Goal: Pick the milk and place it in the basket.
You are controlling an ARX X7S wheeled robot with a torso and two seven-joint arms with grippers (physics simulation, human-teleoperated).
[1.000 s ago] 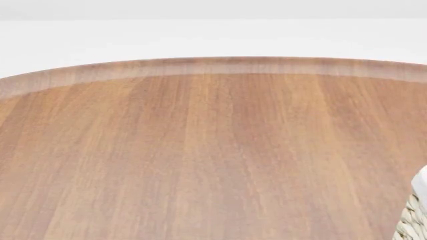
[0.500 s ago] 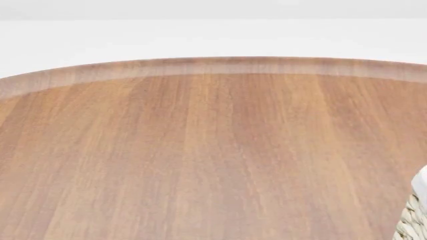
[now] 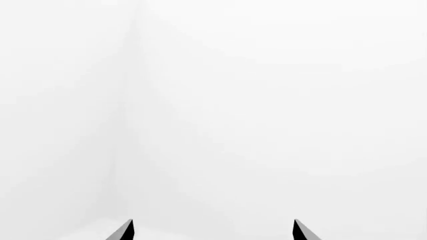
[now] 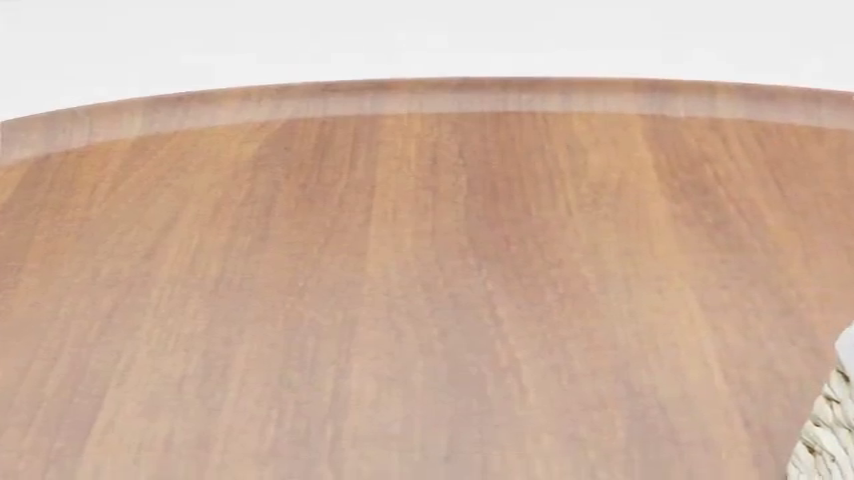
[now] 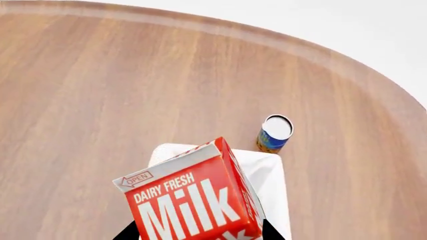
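Since a moment ago the head has tipped down — the table's [image 4: 400,300] far edge sits higher, and less of the basket [image 4: 830,440] shows. Right gripper [image 5: 197,234] is clamped on the milk [image 5: 193,200], held above the basket's white liner, a can [image 5: 274,133] beyond. Left gripper [image 3: 212,231] hangs parted, empty. Best lower it centred before releasing — not from height.

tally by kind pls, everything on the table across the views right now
Milk carton: 1, the milk, between the right gripper fingertips, over the basket
Can: 1, the small blue can, upright on the table
Basket: 1, the basket, white liner showing
Total: 3
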